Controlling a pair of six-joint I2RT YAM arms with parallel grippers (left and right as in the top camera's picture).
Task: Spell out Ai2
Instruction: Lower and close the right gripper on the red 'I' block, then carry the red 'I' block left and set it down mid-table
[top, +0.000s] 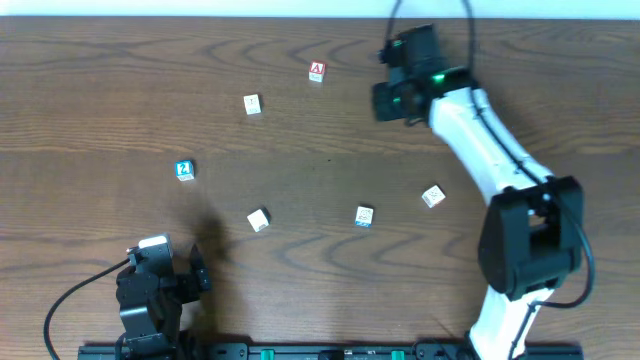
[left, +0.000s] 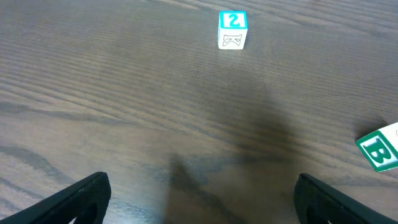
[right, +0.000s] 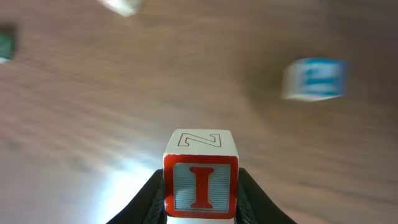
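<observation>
My right gripper (right: 200, 199) is shut on a red "I" block (right: 200, 179) and holds it above the table; in the overhead view the right gripper (top: 395, 97) is at the back right, the block hidden under it. A red "A" block (top: 317, 71) lies at the back centre. A blue "2" block (top: 185, 170) lies at mid left; it also shows in the left wrist view (left: 233, 29). My left gripper (left: 199, 199) is open and empty at the front left (top: 170, 270).
Other letter blocks lie around: a white one (top: 252, 104) at back, one (top: 259, 220) at centre front, a blue-edged one (top: 364, 216), one (top: 433, 196) to the right. A green "B" block (left: 379, 148) lies at the left wrist view's right edge.
</observation>
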